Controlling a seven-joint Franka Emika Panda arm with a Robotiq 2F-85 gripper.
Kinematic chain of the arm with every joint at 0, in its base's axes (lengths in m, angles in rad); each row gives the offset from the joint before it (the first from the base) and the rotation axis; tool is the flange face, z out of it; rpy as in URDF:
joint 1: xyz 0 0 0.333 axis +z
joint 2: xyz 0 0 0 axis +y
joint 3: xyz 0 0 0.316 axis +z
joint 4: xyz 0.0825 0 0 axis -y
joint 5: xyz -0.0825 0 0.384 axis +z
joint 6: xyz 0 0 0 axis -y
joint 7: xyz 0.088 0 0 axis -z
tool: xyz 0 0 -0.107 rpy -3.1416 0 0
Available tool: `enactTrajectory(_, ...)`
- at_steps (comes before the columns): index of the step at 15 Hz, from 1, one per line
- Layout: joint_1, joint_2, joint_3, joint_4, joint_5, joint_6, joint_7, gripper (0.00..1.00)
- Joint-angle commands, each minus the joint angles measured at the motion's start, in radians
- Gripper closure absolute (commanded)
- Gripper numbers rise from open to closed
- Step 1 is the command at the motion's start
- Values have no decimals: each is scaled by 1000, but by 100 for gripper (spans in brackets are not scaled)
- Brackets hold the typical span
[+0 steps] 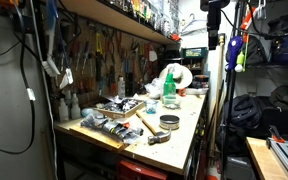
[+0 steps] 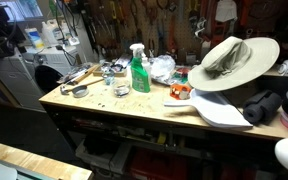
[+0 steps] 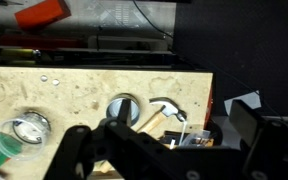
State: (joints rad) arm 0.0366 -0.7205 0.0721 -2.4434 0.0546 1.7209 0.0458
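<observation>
My gripper (image 3: 164,150) is open and empty, its two dark fingers spread wide across the bottom of the wrist view. It hangs high above the workbench (image 3: 84,85). Below it lie a wooden-handled hammer (image 3: 160,114) and a round metal tin (image 3: 124,108). In an exterior view the gripper (image 1: 216,38) hangs from the arm, well above the bench edge. The hammer (image 1: 152,126) and the tin (image 1: 169,122) lie at the bench's near end. In the exterior view from the other side, the hammer (image 2: 80,75) lies at the left end.
A green spray bottle (image 2: 139,72) (image 1: 169,95), a wide-brimmed hat (image 2: 232,60), a white dustpan (image 2: 219,108) and a tray of tools (image 1: 119,108) crowd the bench (image 2: 104,105). A glass jar (image 3: 24,130) stands left of the tin. Tools hang on the back wall.
</observation>
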Motion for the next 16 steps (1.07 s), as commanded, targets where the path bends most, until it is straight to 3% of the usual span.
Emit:
enactTrajectory(1, 26, 164, 10, 33, 120, 102, 67, 0)
enactTrajectory(6, 44, 358, 63, 21, 221, 326, 189, 0)
enactTrajectory(10, 80, 467, 57, -3, 306, 561, 131, 0)
enactTrajectory(16, 75, 479, 57, 14, 262, 542, 153, 0)
